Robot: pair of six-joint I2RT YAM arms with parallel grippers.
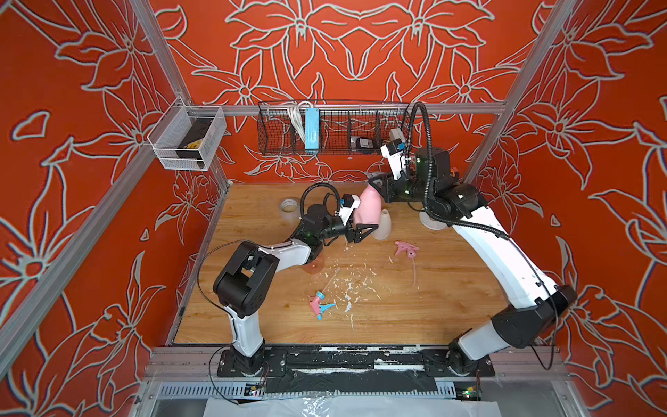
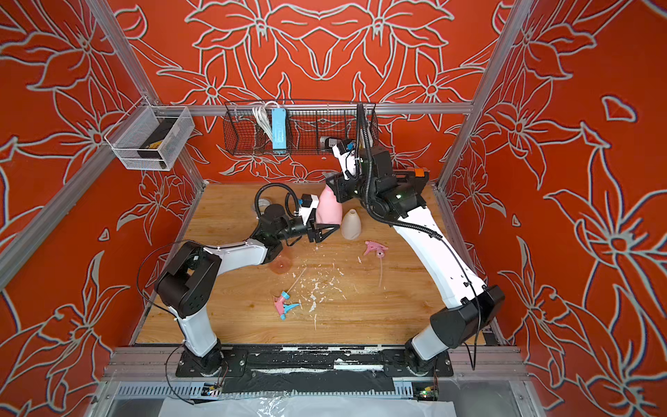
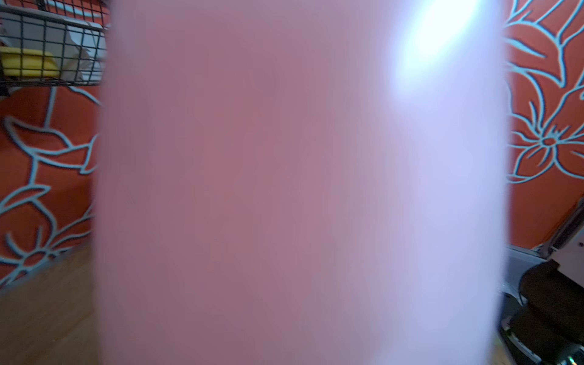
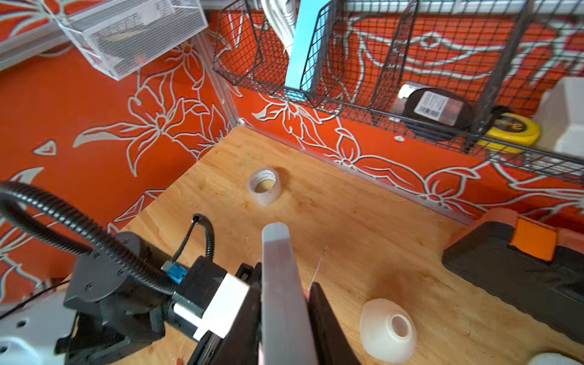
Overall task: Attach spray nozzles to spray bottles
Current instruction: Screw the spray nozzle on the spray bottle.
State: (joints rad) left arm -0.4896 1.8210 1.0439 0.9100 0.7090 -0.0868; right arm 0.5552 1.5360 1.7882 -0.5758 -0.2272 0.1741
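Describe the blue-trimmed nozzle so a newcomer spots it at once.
On the wooden table, look in its front half, beside the scattered white flakes. The pink nozzle with blue parts lies there on its side; the other loose nozzle, farther right, is entirely pink.

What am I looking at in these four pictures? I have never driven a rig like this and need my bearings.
Two robot arms stand at the near edge of a wooden table, each ending in a two-finger gripper. Both top views look down from separate overhead cameras; the remaining two come from cameras on the wrists. The left gripper holds the pink bottle, which fills the left wrist view. The right gripper, at that bottle's neck, is closed on the grey-topped nozzle, seen in the right wrist view. On the table are a white bottle, an all-pink nozzle, a pink and blue nozzle, a tape roll and white scraps.
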